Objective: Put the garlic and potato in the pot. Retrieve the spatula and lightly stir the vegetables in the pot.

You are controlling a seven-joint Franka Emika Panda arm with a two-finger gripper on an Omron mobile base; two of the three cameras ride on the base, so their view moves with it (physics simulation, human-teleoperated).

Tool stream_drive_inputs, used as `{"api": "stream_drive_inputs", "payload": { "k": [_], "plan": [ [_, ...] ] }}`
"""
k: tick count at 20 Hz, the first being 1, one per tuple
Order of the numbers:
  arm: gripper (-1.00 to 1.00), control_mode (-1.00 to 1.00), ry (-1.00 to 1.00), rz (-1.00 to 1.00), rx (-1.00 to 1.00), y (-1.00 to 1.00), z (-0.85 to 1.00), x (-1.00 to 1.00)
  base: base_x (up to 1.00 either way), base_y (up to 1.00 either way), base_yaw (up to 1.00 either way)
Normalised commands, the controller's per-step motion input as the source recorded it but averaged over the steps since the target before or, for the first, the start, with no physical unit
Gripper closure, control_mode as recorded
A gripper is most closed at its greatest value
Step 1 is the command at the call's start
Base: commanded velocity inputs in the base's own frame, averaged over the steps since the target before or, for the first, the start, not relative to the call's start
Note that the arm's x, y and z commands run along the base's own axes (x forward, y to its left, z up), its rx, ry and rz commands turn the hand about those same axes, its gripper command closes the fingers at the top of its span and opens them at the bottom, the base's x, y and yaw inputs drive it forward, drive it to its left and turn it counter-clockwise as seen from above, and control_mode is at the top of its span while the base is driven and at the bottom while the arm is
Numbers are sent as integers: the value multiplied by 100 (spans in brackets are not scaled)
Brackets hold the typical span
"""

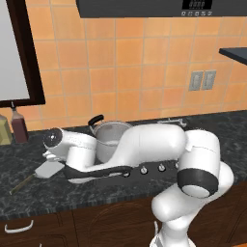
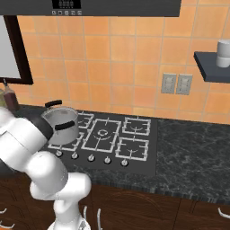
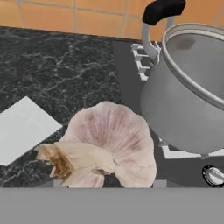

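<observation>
The garlic (image 3: 109, 146), a pinkish-white bulb, lies on the dark counter just left of the steel pot (image 3: 192, 87) and close under the hand camera. My gripper (image 3: 108, 183) is down around it, the two tips at its sides, shut on it. From the left base view the gripper (image 1: 49, 157) sits low over the counter, left of the pot (image 1: 113, 135). The spatula (image 1: 48, 169) lies flat on the counter beside the hand, its pale blade (image 3: 24, 129) left of the garlic. The pot (image 2: 63, 126) stands on the stove's left burner. The potato is hidden.
The black stove (image 2: 112, 139) has knobs along its front edge. Two bottles (image 1: 19, 125) stand at the back left of the counter. The tiled wall carries outlets (image 2: 176, 84), and a shelf with a cup (image 2: 223, 53) sticks out at the right.
</observation>
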Motion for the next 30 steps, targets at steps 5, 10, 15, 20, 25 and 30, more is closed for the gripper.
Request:
{"api": "stream_drive_inputs", "payload": {
  "k": [5, 10, 15, 20, 25, 30],
  "plan": [
    [100, -100, -15, -15, 2, -33, 100, -7, 0, 0, 0],
    [100, -100, -7, -21, 0, -75, 77, 21, 0, 0, 0],
    [100, -100, -1, -18, 0, -78, 1, 44, 0, 0, 0],
    [100, -100, 1, -12, 0, -51, -15, 55, 0, 0, 0],
    [100, -100, 13, -3, 8, -23, -38, 68, 0, 0, 0],
    [100, -100, 13, 0, 8, -6, -48, 48, 0, 0, 0]
  ]
}}
